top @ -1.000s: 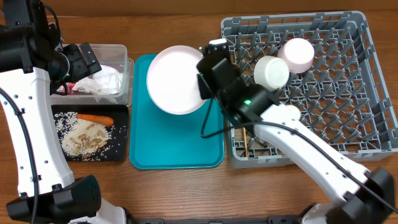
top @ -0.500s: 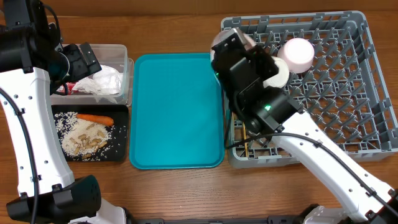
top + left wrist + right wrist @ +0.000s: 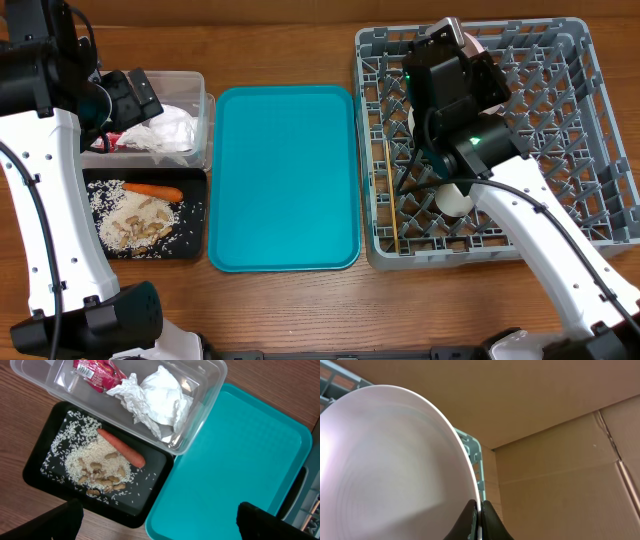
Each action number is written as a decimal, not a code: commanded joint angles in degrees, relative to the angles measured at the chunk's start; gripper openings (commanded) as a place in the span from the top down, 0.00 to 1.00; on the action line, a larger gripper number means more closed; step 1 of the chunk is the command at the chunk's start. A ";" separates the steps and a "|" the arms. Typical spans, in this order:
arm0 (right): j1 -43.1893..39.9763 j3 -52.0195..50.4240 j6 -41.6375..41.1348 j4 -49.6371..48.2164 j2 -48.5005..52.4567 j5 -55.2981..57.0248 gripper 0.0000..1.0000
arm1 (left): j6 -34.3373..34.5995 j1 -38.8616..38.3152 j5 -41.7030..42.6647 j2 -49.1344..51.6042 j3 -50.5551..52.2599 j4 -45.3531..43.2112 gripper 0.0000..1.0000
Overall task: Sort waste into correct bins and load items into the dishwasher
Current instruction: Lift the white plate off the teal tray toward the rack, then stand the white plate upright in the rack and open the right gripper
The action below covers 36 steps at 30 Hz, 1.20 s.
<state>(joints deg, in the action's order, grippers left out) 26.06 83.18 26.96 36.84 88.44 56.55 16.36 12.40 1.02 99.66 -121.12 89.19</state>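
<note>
My right gripper (image 3: 479, 506) is shut on the rim of the round white plate (image 3: 390, 460), which stands on edge over the back of the grey dishwasher rack (image 3: 590, 150). In the overhead view the right arm covers most of the plate. A small white cup (image 3: 457, 200) and the chopsticks (image 3: 391, 190) lie in the rack. My left gripper (image 3: 160, 527) hangs open above the bins, holding nothing. The clear tub (image 3: 210, 390) holds the red wrapper (image 3: 95, 367) and crumpled paper (image 3: 160, 395). The black tray (image 3: 160, 477) holds the carrot (image 3: 122, 449), rice (image 3: 90, 460) and food scraps (image 3: 102, 480).
The flat teal serving tray (image 3: 285, 180) lies bare between the bins and the rack. Brown cardboard walls rise behind the rack in the right wrist view. Wooden tabletop (image 3: 300, 300) runs along the front.
My right arm has carried the plate from over the teal tray rightward to above the rack and turned it on edge. The left arm has stayed put.
</note>
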 commanded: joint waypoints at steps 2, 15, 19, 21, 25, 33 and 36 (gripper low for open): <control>0.17 1.57 -1.46 -0.48 4.90 0.87 0.96 | 0.55 -0.04 -0.13 0.09 0.11 0.11 0.00; 2.34 1.57 -3.26 -0.26 9.99 2.12 0.96 | 0.57 -0.04 -0.13 0.09 0.11 0.09 0.00; 3.06 1.57 -3.26 -0.26 9.99 2.10 0.96 | 0.55 -0.04 -0.13 0.09 0.11 0.11 0.00; 3.37 1.57 -3.26 -0.24 9.99 1.90 0.96 | 0.55 -0.04 -0.13 0.09 0.11 0.11 0.00; 4.17 1.57 -5.20 -0.24 9.99 1.86 0.96 | 0.55 -0.04 -0.13 0.09 0.11 0.11 0.00; 5.49 1.57 -13.99 2.51 9.99 -0.92 0.82 | 0.55 -0.04 -0.13 0.09 0.11 0.11 0.00; 5.49 1.57 -13.99 4.79 9.99 -5.40 0.66 | 0.55 -0.04 -0.13 0.09 0.11 0.09 0.00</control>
<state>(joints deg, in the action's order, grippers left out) 31.22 83.22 16.05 40.38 98.54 55.64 16.36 12.40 1.02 99.66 -121.10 89.21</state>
